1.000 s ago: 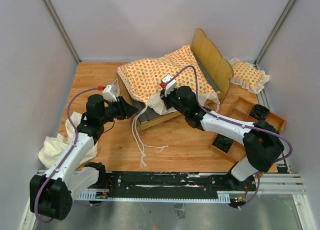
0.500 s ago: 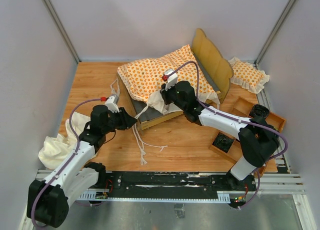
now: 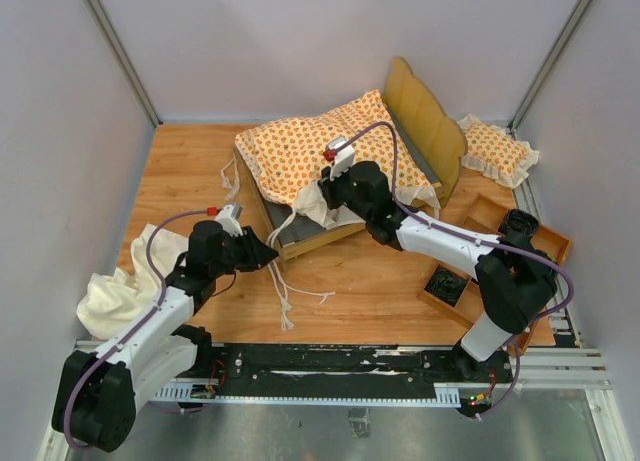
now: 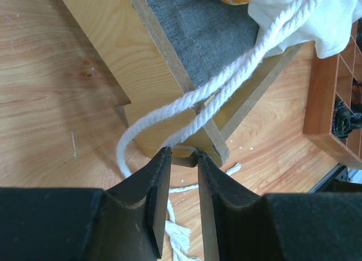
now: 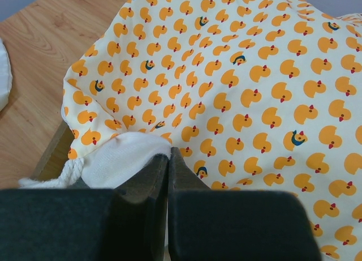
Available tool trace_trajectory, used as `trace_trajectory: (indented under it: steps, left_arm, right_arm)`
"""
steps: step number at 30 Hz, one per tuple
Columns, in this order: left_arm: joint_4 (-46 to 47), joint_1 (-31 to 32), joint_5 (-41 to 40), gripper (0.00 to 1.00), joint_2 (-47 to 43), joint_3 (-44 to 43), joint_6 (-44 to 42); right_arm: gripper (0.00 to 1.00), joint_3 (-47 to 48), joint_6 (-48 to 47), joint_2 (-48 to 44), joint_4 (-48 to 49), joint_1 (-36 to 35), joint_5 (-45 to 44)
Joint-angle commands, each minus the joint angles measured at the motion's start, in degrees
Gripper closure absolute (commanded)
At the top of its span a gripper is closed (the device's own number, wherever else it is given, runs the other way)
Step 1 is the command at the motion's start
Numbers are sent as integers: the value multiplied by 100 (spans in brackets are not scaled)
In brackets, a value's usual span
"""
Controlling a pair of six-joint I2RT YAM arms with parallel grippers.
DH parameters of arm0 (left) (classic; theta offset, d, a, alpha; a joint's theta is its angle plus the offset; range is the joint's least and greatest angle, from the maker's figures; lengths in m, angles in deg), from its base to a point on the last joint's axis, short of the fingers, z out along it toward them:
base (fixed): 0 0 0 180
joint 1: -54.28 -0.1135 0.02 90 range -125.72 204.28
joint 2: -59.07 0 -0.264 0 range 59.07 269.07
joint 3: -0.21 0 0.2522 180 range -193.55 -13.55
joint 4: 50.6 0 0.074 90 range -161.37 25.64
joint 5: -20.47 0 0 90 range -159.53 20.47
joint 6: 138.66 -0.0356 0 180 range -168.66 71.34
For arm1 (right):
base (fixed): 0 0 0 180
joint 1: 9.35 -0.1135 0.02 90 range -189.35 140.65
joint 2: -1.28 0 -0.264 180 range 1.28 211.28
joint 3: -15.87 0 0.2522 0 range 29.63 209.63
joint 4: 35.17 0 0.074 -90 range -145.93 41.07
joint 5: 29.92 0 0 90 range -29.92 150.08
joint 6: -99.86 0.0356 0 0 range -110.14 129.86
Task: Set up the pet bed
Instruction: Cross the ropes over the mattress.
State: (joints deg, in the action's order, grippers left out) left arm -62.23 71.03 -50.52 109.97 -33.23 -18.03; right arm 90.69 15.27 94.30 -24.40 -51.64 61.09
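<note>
1. Lower left of the top view: left arm (image 3: 150, 311) stretched low and forward, elbow bent, left gripper (image 3: 268, 253) aimed at the near corner of the bed frame (image 3: 320, 238).
2. Left wrist view: jaws only narrowly apart, nothing between them; tips just short of that corner, tie strings (image 4: 226, 85) draped across right beyond.
3. Centre: right arm (image 3: 450, 246) reaching in from lower right, wrist tipped down, right gripper (image 3: 322, 194) pressed closed on the bunched cream ruffle of the cushion (image 3: 310, 146).
4. Cushion askew over the frame's grey base, headboard at upper right; strings trailing onto the wooden surface (image 3: 190, 171).
</note>
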Motion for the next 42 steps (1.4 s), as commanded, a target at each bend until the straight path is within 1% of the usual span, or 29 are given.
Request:
trace_trajectory:
  steps: [1, 3, 7, 10, 14, 17, 24, 29, 36, 42]
  left_arm:
    - [-28, 54, -595, 71, -213, 80, -50]
    - [-60, 52, -551, 70, -356, 110, 86]
    - [-275, 52, -84, 70, -697, 83, 591]
    - [-643, 51, -234, 70, -1136, 149, 808]
    - [-702, 54, -514, 72, -1360, 383, 863]
    - [-670, 61, -551, 73, -1175, 391, 873]
    - [-101, 126, -449, 73, -541, 491, 802]
    - [527, 157, -257, 71, -198, 736, 860]
    - [1046, 197, -166, 70, 70, 860, 901]
    - [1244, 238, -166, 69, 247, 887, 916]
  right_arm:
    - [100, 168, 53, 17, 40, 66, 38]
    - [100, 161, 53, 19, 43, 71, 30]
    - [100, 165, 23, 22, 32, 76, 9]
    - [100, 184, 4, 33, -1, 77, 12]
    - [100, 222, 31, 69, -10, 80, 0]
    - [100, 218, 77, 68, -8, 80, -2]
    - [100, 247, 92, 24, -10, 80, -40]
    - [100, 275, 116, 37, -16, 80, -19]
    - [100, 276, 167, 71, -11, 81, 8]
    - [100, 269, 196, 86, 19, 76, 19]
